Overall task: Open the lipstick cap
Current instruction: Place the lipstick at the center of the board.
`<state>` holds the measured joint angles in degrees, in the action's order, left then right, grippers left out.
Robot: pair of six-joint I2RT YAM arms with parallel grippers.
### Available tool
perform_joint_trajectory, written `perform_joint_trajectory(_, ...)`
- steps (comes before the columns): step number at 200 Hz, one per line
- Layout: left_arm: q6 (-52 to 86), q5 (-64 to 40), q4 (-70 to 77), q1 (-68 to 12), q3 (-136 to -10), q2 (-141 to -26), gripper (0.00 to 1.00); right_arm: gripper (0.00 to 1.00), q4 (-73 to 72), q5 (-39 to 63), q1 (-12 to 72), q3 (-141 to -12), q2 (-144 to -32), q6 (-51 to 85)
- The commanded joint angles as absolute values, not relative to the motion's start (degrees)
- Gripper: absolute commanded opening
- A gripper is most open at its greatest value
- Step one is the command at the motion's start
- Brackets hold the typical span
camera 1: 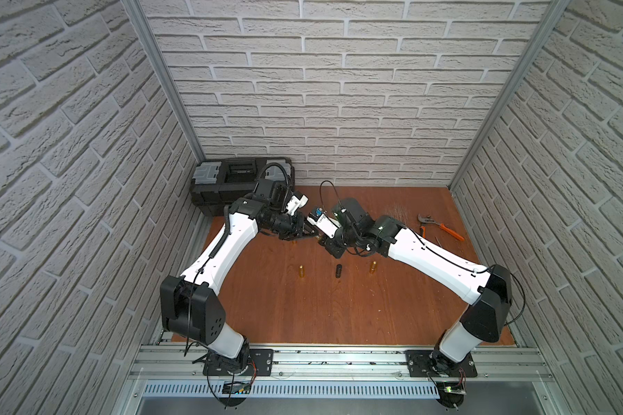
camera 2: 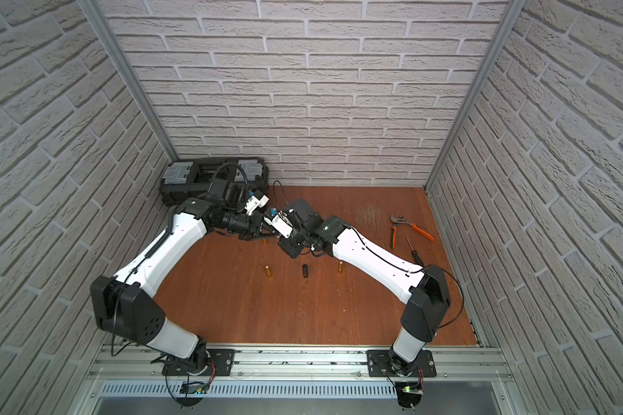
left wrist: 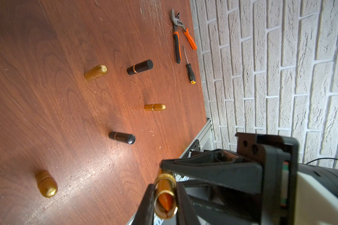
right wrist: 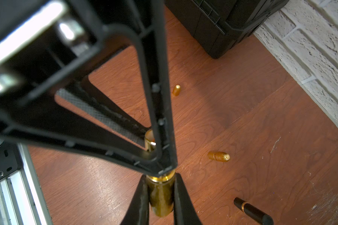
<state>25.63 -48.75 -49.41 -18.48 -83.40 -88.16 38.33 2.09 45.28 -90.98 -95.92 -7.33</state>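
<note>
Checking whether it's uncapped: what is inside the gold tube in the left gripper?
Orange lipstick shows in the open end of the gold tube; its base is hidden by the right gripper.

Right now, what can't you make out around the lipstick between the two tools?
- Left wrist view: the left tool holds the gold lipstick, but its far end is behind the right tool.
- Right wrist view: the left tool, blurred and close, covers the join, so I can't tell if it's open.
- Both top views: the lipstick is too small and mostly hidden between the tools.
</note>
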Motion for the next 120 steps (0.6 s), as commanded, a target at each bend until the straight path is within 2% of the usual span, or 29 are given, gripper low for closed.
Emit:
perform_joint_trajectory(1,25.23,-50.81,-49.27,-18.42,-84.70,-88.24,0.14,0.14,36.25,1.04,45.81,-91.76,-94.92,-7.80)
perform_joint_trajectory(21,25.79,-51.07,-48.65,-17.83,-84.52,-88.18,0.14,0.24,36.38,0.75,45.84,-91.72,-94.75,-7.96)
perform_joint_trajectory(64,27.38,-50.15,-48.44,-15.32,-84.93,-88.15,0.14,0.35,35.33,-2.22,45.79,-90.35,-92.21,-8.25)
perform_joint_trajectory(88,25.86,-44.41,-52.72,-14.63,-87.90,-89.79,0.15,0.43,32.35,-4.69,45.79,-87.49,-88.46,-8.35)
perform_joint_trajectory(120,24.94,-32.24,-53.44,-16.26,-90.69,-92.48,0.16,0.44,30.70,-8.45,45.76,-86.09,-85.34,-8.40)
